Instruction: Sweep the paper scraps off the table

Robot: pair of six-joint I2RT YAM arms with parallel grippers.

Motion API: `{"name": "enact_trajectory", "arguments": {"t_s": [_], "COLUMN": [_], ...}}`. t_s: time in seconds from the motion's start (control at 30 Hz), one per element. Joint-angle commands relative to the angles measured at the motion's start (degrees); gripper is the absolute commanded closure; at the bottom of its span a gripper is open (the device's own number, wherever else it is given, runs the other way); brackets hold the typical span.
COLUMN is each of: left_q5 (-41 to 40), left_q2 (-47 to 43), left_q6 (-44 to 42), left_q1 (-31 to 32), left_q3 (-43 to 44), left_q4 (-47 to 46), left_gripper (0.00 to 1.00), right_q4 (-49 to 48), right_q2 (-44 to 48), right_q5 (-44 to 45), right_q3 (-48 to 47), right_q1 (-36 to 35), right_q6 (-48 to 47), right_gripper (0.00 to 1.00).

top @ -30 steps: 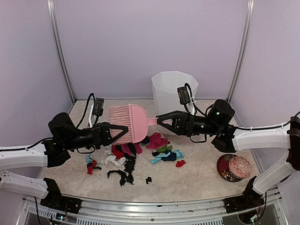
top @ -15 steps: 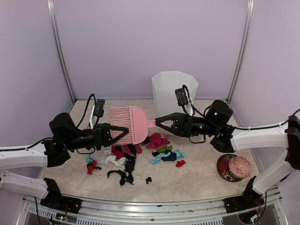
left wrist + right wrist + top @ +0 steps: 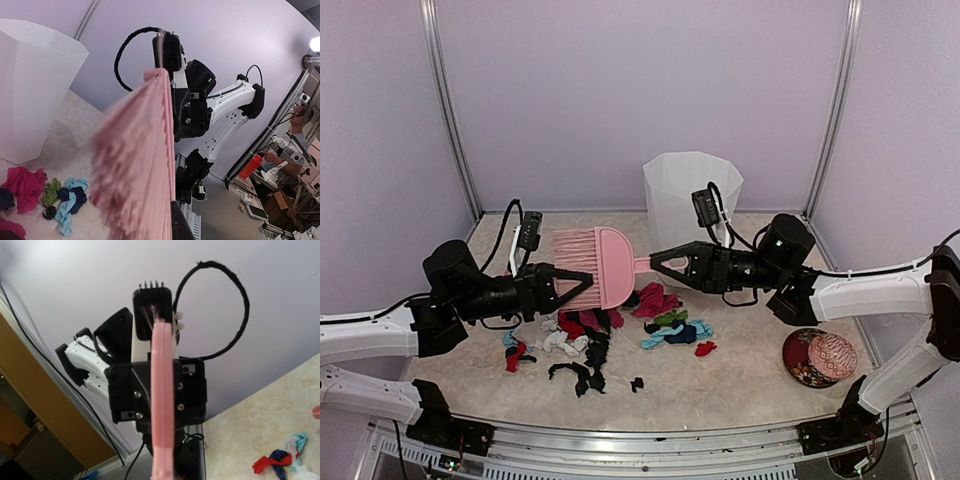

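Pink brush [image 3: 610, 262] gripped by both arms above the paper scraps [image 3: 605, 335]
left gripper [image 3: 588, 282] jaws clamped narrow on the brush bristles; right gripper [image 3: 658, 265] jaws clamped on its handle; scraps heaped on the table [image 3: 740, 385], near the white bin [image 3: 688, 195]

Robotics lab, enclosed test cell. Beige marble-speckled surface [image 3: 740, 385] boxed by plain pale lilac walls [image 3: 640, 100]. Bare aluminium posts [image 3: 447, 110] at far corners, metal rail [image 3: 640, 450] along near edge. White-and-black left robot arm [image 3: 370, 335] and matching right robot arm [image 3: 870, 292] bolted at near edge, cables exposed. Past enclosure, left wrist view: person [image 3: 299, 112] at cluttered workbench, brown cardboard boxes [image 3: 275, 205], orange-red bottle [image 3: 250, 166].
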State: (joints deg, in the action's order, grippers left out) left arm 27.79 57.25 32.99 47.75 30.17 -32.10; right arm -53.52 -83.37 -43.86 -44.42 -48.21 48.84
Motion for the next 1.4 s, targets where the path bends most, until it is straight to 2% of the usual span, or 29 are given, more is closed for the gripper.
{"name": "enact_trajectory", "arguments": {"t_s": [0.0, 0.03, 0.1, 0.17, 0.2, 0.3, 0.43, 0.57, 0.77, 0.9, 1.0, 1.13, 1.37], "left_q5": [-2.94, -3.18, -4.68, -8.49, -12.38, -19.83, -30.87, -43.17, -52.3, -62.09, -63.7, -58.56, -55.18], "left_q2": [-0.75, -0.79, -0.87, -1.38, -1.62, -1.76, -0.31, 4.27, 12.19, 16.6, 18.14, 18.81, 25.08], "left_q6": [-0.99, -0.99, -0.97, -1.15, -1.18, -0.74, 1.14, 4.46, 5.51, 6.69, 6.24, 4.44, 2.41], "left_q1": [0.24, 0.24, 0.24, 0.16, 0.11, -0.46, -1.19, -2.54, -4.82, -4.81, -6.22, -12.39, -17.01], "left_q3": [1.69, 1.66, 1.76, 2.17, 2.43, 3.1, 3.73, 6.87, 12.03, 18.7, 20.75, 19.31, 18.65], "left_q4": [1.43, 1.6, 2.81, 5.59, 7.78, 13.24, 21.21, 34.47, 46.99, 59.0, 62.21, 60.28, 58.21], "left_gripper": [0.76, 0.65, 0.31, 0.08, 0.02, 0.01, 0.01, 0.01, 0.01, 0.01, 0.01, 0.01, 0.04], "right_q4": [-2.63, -2.34, -0.66, 2.94, 6.27, 16.65, 34.43, 44.16, 49.15, 51.49, 52.51, 53.12, 53.8], "right_q2": [0.8, 1.25, 2.52, 4.75, 6.27, 11.64, 18.04, 22.1, 25.18, 24.93, 23.98, 22.94, 22.43], "right_q5": [-0.88, -0.5, 0.48, 2.43, 3.82, 10.72, 28.35, 40.89, 45.62, 45.94, 45.28, 43.77, 42.75], "right_q3": [-1.07, -1.0, -0.8, -0.61, -0.39, -0.09, -1.84, -1.75, -0.77, -0.91, -0.88, -1.22, -1.65], "right_q1": [-0.56, -0.57, -0.45, -0.18, -0.03, 0.96, 1.14, 1.27, 1.27, 1.27, 1.27, 1.29, 1.27], "right_q6": [0.59, 0.35, -0.8, -3.26, -4.96, -12.23, -23.08, -29.43, -33.51, -35.28, -35.99, -36.92, -38.17], "right_gripper": [1.0, 1.0, 1.0, 1.0, 1.0, 1.0, 1.0, 1.0, 1.0, 1.0, 1.0, 1.0, 1.0]}}
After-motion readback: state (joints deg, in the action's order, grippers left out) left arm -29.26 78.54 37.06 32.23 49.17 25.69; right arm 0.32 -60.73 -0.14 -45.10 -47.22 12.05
